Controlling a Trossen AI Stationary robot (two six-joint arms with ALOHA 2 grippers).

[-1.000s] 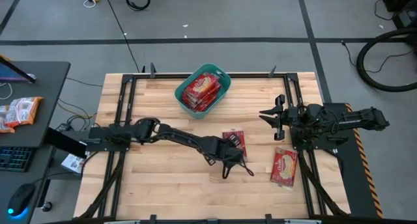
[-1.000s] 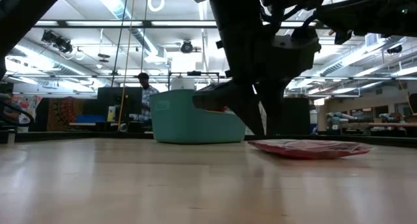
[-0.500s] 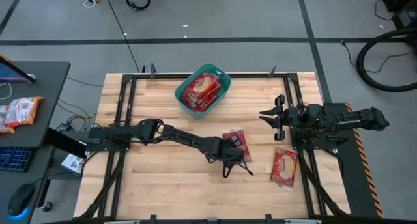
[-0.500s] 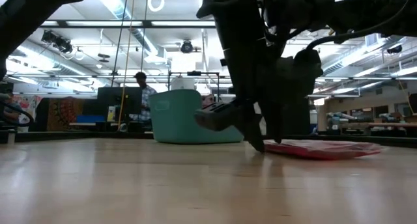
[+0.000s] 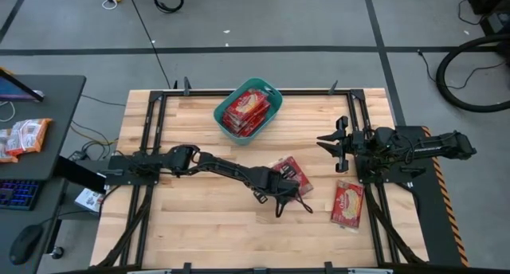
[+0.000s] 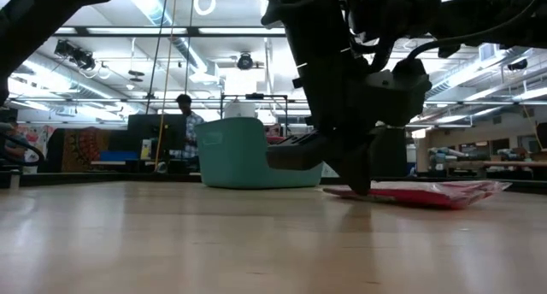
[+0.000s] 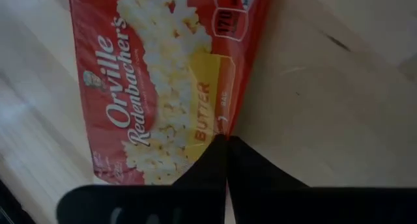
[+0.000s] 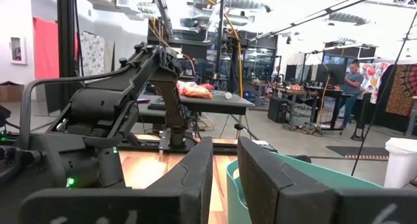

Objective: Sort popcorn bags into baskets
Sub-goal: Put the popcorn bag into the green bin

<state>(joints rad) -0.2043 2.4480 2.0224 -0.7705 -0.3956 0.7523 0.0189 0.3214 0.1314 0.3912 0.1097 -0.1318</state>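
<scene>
One red popcorn bag [image 5: 294, 174] lies askew on the table's middle right; the left wrist view shows its cream-yellow picture [image 7: 163, 74]. My left gripper [image 5: 280, 186] reaches in from the left and is shut on the bag's edge. A second bag [image 5: 348, 204] lies flat near the right front. The teal basket [image 5: 273, 91] stands at the far middle with several red bags [image 5: 245, 111] inside. My right gripper [image 5: 329, 142] waits at the right, open and holding nothing. My left gripper pinches the bag's long side edge [image 7: 227, 125], near one corner, between its two fingers [image 7: 212, 160]. The fingers slant down from above on the bag's near-left side [image 6: 359, 185]. The bag lies on the table [image 6: 410, 194].
A desk left of the table carries orange-and-white packets [image 5: 20, 137] and a keyboard [image 5: 17, 193]. Black frame rails [image 5: 151, 138] run along the tabletop's left and right. Bare wood [image 5: 199, 226] spreads across the near left. A person [image 6: 184, 123] stands far behind the table.
My left gripper has come down to the table beside the middle bag and shut on its edge. The bag has turned from standing square to lying askew and has shifted slightly toward the table's right edge.
</scene>
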